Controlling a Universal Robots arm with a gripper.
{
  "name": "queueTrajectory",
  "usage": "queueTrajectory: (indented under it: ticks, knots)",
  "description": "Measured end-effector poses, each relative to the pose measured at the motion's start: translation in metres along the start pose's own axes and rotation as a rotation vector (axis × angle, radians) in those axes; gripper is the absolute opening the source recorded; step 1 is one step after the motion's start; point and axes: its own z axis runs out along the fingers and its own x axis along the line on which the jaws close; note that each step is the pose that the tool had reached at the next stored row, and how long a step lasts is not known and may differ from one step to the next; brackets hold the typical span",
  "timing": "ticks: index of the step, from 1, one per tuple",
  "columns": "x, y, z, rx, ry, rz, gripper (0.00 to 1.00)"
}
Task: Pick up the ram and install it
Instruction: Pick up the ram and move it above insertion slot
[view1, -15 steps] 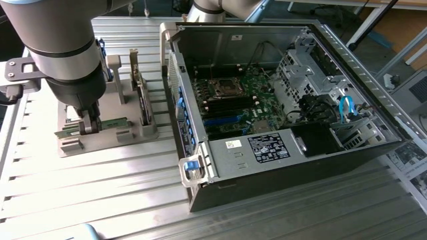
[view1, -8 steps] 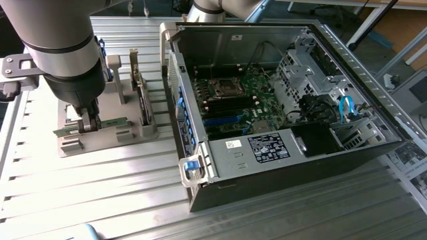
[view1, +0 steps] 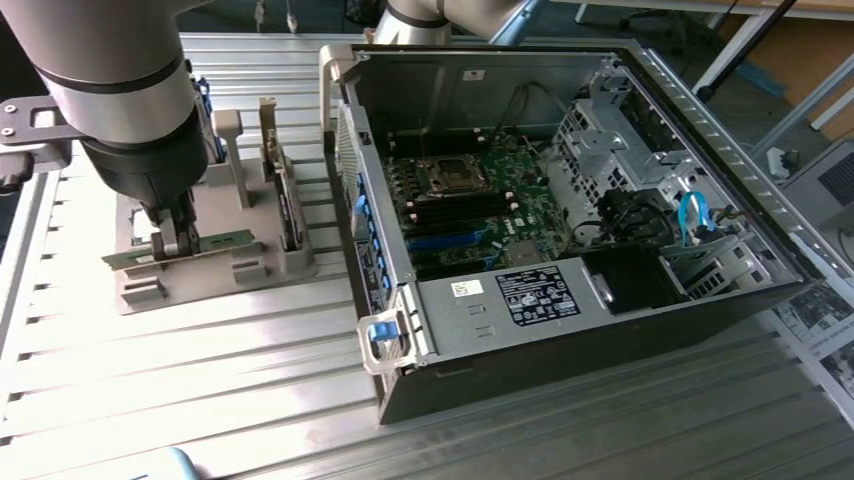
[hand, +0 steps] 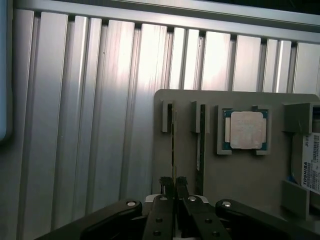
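- The gripper is down at the grey holder tray, jaws pressed nearly together and pinching the ram across its thin faces.
- The ram is held on edge above its slot in the tray; its long axis runs straight out from between the fingertips, parallel to the tray's slots.
- The second stick stands in the neighbouring slot, parallel and just beside; one fingertip sits near it but apart.
- Further along the tray lie the square CPU chip and the hard drive, both clear of the jaws.
- In the exterior view the gripper is at the tray; the open computer case lies to the exterior view's right, its near wall rising between the tray and the motherboard.
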Motion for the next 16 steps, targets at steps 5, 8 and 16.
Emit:
queueTrajectory:
  ticks: [5,8,16]
  knots:
    - [0.0,0.0002,-0.0053,0.0001,0.0,0.0,0.13]
    - [0.0,0.0003,-0.008,0.0,0.0,0.0,0.13]
    - [-0.001,0.0007,-0.0181,0.0,0.0,0.0,0.13]
